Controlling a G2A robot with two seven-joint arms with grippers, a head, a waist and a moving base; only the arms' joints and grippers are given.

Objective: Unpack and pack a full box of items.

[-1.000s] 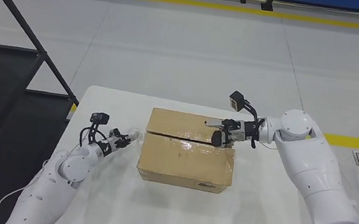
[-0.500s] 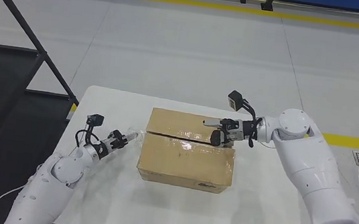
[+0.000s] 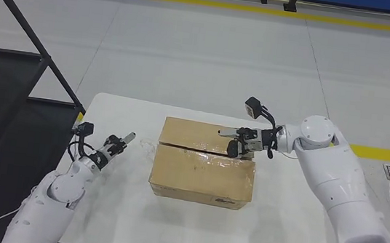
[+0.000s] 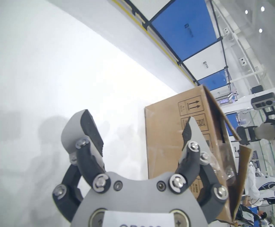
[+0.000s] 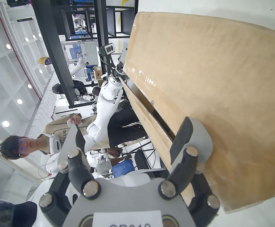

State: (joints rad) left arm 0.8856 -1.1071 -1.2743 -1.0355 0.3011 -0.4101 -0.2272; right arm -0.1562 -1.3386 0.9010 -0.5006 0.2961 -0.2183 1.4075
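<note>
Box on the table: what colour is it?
The box is plain brown cardboard; it shows best in the top view.

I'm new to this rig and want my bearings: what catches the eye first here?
A brown cardboard box sits in the middle of the white table. The right gripper, open, is over its top by the flap seam; the left gripper, also open, is beside the box, apart from it.
</note>
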